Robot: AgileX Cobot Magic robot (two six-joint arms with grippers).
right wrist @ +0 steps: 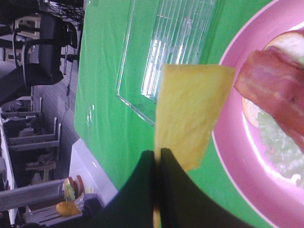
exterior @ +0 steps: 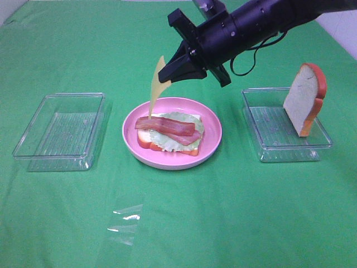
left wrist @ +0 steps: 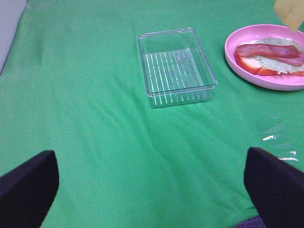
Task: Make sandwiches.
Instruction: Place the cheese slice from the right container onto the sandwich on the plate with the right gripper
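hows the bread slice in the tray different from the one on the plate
Pose: the tray bread slice stands on edge in the clear tray; the plate bread slice lies flat on the pink plate.
Cover: the tray bread slice is bare; the plate bread slice carries a lettuce leaf and bacon strips.
Shared: both are white with an orange-brown crust.

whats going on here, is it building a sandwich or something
Yes, a toy sandwich is half built. The right gripper is shut on a thin yellow cheese square and holds it over the pink plate. On the plate lie a bread slice, lettuce and bacon strips. The second bread slice leans in the right clear tray. The left gripper is open, holding nothing, back from the left tray.
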